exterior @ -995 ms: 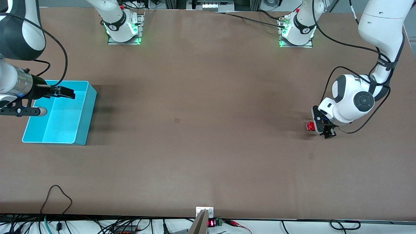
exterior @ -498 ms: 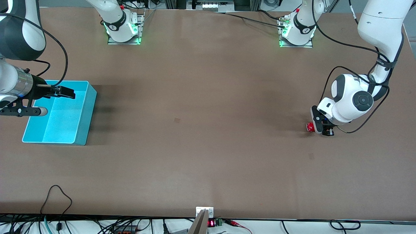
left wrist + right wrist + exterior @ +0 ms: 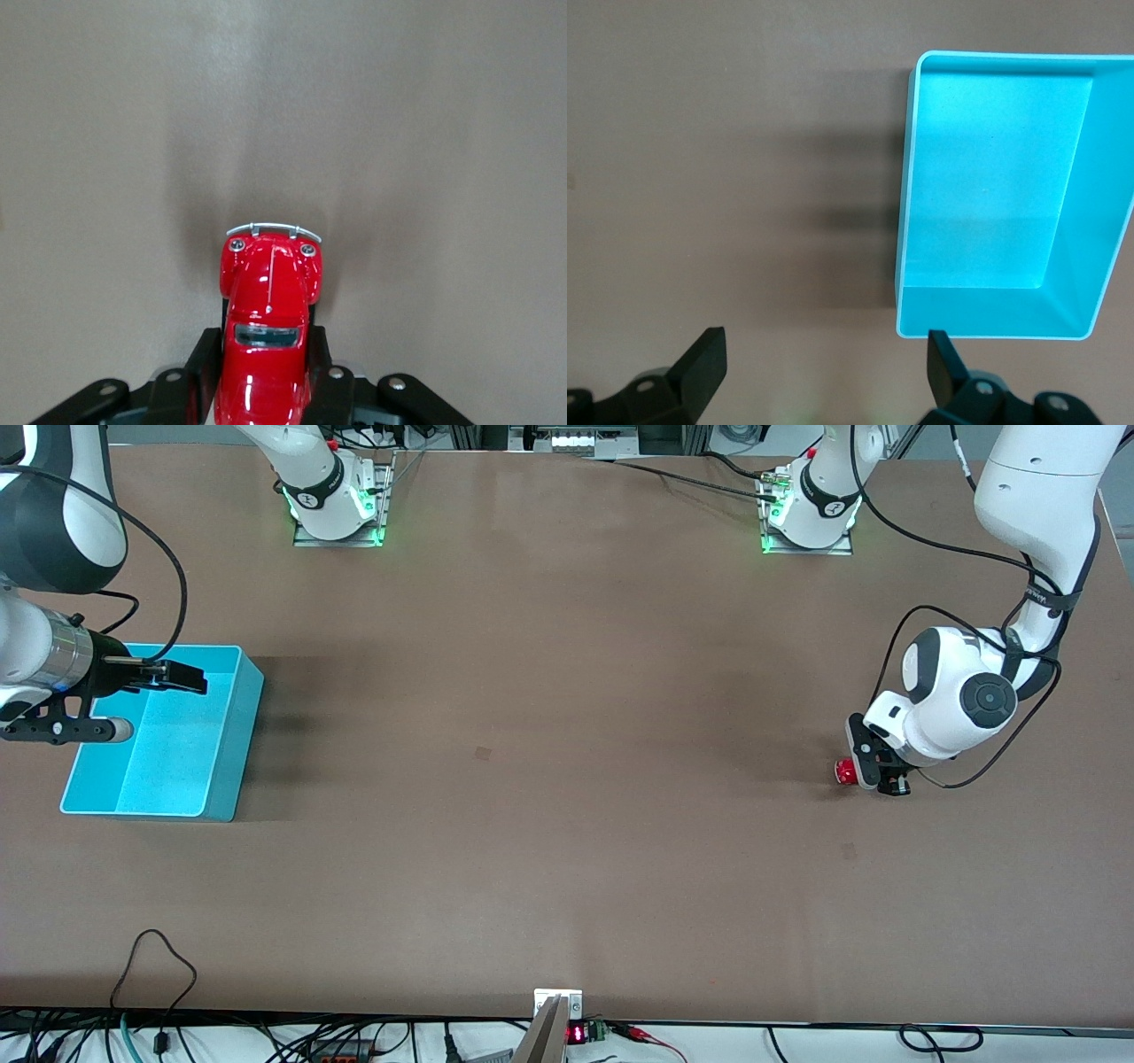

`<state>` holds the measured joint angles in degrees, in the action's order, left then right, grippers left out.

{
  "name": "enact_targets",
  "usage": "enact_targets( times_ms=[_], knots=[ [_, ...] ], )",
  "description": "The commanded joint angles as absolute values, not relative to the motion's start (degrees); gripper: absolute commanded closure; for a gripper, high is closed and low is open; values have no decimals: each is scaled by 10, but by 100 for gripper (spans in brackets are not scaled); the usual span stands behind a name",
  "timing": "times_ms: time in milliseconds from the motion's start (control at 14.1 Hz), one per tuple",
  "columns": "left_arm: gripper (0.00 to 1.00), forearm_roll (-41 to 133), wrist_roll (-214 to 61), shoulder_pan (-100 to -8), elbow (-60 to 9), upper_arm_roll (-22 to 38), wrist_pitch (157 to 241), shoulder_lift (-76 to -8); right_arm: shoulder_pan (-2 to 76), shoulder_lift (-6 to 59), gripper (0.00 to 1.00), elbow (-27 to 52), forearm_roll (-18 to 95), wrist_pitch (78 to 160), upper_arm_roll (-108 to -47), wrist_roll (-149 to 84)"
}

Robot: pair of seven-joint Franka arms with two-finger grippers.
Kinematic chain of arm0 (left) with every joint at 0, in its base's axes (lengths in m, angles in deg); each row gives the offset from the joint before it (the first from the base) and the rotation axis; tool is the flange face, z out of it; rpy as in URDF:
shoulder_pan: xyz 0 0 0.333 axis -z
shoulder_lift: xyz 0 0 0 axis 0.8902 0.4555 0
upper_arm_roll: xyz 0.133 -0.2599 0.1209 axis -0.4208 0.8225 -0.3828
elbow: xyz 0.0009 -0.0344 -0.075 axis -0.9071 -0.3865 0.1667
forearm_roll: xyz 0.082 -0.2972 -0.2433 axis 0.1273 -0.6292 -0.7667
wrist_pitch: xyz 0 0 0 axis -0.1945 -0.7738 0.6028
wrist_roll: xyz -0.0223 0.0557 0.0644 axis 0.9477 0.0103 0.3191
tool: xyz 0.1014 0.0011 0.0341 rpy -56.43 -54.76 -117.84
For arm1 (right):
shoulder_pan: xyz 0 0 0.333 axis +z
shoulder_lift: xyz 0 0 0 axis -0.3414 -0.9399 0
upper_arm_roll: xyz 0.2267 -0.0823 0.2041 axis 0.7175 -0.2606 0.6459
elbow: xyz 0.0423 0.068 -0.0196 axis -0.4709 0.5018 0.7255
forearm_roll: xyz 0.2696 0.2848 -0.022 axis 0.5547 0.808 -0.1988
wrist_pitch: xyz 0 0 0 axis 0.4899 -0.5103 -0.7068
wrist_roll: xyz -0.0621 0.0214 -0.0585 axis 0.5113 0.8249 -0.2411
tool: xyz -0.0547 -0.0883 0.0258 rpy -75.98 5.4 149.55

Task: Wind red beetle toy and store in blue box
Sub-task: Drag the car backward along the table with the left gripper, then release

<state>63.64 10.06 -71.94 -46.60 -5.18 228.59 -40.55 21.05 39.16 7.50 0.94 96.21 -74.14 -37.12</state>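
Two grippers in play: the left gripper (image 3: pixel 873 772) was down low at the table (image 3: pixel 567 779) w/ its black fingers (image 3: pixel 202 367) clamped on both sides of the red beetle toy (image 3: pixel 847 771), the car's silver bumper poking out past the tips, toward the left arm's end of the table. The right gripper (image 3: pixel 182 679) hung over the blue box (image 3: pixel 221 779), spread wide & carrying nothing. That box sat well apart from the toy, at the right arm's end of the table.

Left pincer (image 3: pixel 873 775) clamped low; right pincer (image 3: pixel 182 679) spread, waiting.
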Motion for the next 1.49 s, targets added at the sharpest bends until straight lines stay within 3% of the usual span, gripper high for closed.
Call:
enact_targets(
  times_ms=[0, 427, 711, 782, 853, 924, 1137, 1422],
  knots=[
    [90, 642, 146, -755, -467, -51, 2288, -396, 209, 395, 0, 75, 13, 954, -739, -366],
    [90, 643, 223, -851, -436, -56, 2295, -362, 209, 395, 0, 74, 13, 953, -739, -366],
    [87, 643, 256, -856, -424, -55, 2295, -353, 209, 395, 0, 74, 13, 953, -739, -366],
    [79, 643, 256, -855, -424, -55, 2295, -354, 209, 395, 0, 74, 13, 953, -739, -366],
    [28, 643, 257, -856, -423, -55, 2295, -357, 209, 395, 0, 75, 13, 953, -739, -366],
    [0, 643, 266, -857, -420, -53, 2294, -360, 209, 395, 0, 75, 13, 953, -738, -366],
    [0, 644, 276, -851, -419, -50, 2279, -401, 209, 395, 0, 75, 13, 953, -739, -366],
    [0, 643, 267, -851, -418, -28, 2200, -456, 208, 395, 0, 75, 13, 953, -739, -366]
  ],
)
